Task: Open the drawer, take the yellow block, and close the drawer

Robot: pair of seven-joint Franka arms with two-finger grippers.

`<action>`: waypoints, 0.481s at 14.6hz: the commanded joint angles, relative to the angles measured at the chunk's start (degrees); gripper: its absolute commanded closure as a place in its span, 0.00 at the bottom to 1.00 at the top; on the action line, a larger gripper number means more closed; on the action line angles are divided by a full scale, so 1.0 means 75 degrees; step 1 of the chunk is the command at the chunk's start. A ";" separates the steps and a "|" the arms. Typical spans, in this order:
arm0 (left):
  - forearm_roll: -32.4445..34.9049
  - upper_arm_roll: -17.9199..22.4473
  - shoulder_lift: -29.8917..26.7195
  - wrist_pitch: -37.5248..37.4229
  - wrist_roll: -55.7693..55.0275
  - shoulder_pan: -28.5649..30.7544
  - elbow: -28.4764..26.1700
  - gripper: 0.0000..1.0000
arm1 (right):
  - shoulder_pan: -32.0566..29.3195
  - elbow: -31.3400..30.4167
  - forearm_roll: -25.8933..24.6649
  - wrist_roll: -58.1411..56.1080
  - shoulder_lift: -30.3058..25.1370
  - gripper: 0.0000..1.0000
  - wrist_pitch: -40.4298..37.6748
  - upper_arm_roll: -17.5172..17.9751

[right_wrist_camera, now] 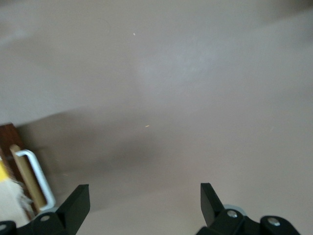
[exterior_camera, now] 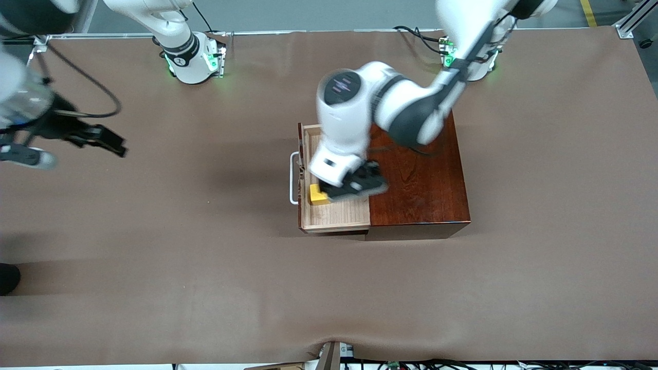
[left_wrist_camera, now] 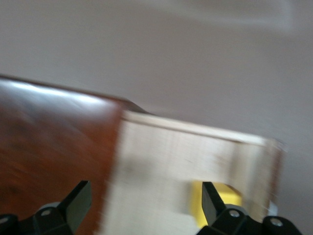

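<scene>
The drawer (exterior_camera: pixel 336 216) stands pulled out of the reddish-brown box (exterior_camera: pixel 421 174), its white handle (exterior_camera: pixel 293 177) toward the right arm's end of the table. The yellow block (exterior_camera: pixel 317 195) lies in the tray close to the drawer's front. My left gripper (exterior_camera: pixel 354 187) is open and empty, high over the tray. In the left wrist view (left_wrist_camera: pixel 145 200) the block (left_wrist_camera: pixel 231 195) sits partly hidden by one fingertip (left_wrist_camera: pixel 211 200), not between the two. My right gripper (exterior_camera: pixel 110 141) is open and empty over bare table, and the arm is moving; its wrist view (right_wrist_camera: pixel 145 200) shows the handle (right_wrist_camera: pixel 36 176).
The brown table cover (exterior_camera: pixel 205 267) stretches all round the box. The left arm's forearm (exterior_camera: pixel 411 108) crosses over the box top. A dark object (exterior_camera: pixel 7 277) sits at the table edge at the right arm's end.
</scene>
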 commanded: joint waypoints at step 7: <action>-0.1142 -0.0121 -0.2003 -0.1140 0.3147 0.3180 -0.1409 0.00 | 0.2529 0.0207 0.0409 0.8542 0.1296 0.00 0.1912 -0.0073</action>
